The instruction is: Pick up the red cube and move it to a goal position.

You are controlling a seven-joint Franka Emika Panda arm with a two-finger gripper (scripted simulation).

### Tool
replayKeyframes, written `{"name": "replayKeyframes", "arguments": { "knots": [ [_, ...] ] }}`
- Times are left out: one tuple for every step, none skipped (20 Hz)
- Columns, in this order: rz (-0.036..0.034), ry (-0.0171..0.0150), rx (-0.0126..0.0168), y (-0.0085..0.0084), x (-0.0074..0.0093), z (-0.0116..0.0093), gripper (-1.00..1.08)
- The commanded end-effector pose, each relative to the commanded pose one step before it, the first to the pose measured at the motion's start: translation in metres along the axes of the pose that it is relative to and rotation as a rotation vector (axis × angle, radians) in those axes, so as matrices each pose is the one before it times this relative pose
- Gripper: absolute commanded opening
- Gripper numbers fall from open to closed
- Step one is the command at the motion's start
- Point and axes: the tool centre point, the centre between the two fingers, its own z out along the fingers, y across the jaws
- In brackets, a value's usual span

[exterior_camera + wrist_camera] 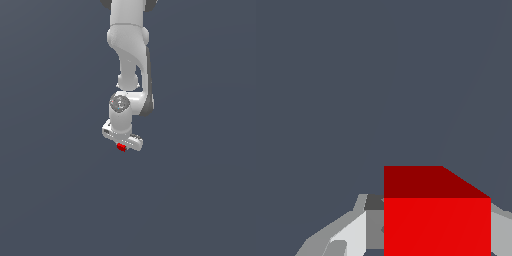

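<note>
The red cube [121,146] shows as a small red patch just under the white gripper [123,142] in the exterior view. In the wrist view the red cube [436,220] fills the space between the two grey fingers [356,232], which lie against its two sides. The gripper [433,240] is shut on the cube. The fingertips are hidden by the hand in the exterior view but show beside the cube in the wrist view. Whether the cube rests on the surface or is lifted cannot be told.
The white arm [131,45] reaches in from the exterior view's top edge. A plain dark grey-blue surface [50,190] lies all around. No goal marker or other object shows.
</note>
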Motion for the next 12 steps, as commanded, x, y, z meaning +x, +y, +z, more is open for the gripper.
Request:
{"name": "replayKeyframes", "arguments": {
  "knots": [
    [-0.00029, 0.00109, 0.00056, -0.00124, -0.00155, -0.00525, -1.00],
    [0.00000, 0.00000, 0.00000, -0.00055, -0.00116, -0.00291, -1.00],
    [0.00000, 0.00000, 0.00000, -0.00064, -0.00134, -0.00336, -1.00],
    [0.00000, 0.00000, 0.00000, -0.00072, -0.00152, -0.00382, -1.00],
    [0.00000, 0.00000, 0.00000, -0.00081, -0.00170, -0.00428, -1.00],
    [0.00019, -0.00028, 0.00060, -0.00077, -0.00182, -0.00472, -1.00],
    [0.00000, 0.00000, 0.00000, -0.00099, -0.00206, -0.00520, -1.00],
    [0.00000, 0.00000, 0.00000, -0.00108, -0.00223, -0.00567, -1.00],
    [0.00000, 0.00000, 0.00000, -0.00117, -0.00241, -0.00615, -1.00],
    [0.00000, 0.00000, 0.00000, -0.00126, -0.00259, -0.00664, -1.00],
    [0.00000, 0.00000, 0.00000, -0.00135, -0.00277, -0.00713, -1.00],
    [0.00000, 0.00000, 0.00000, -0.00144, -0.00295, -0.00763, -1.00]
  ]
}}
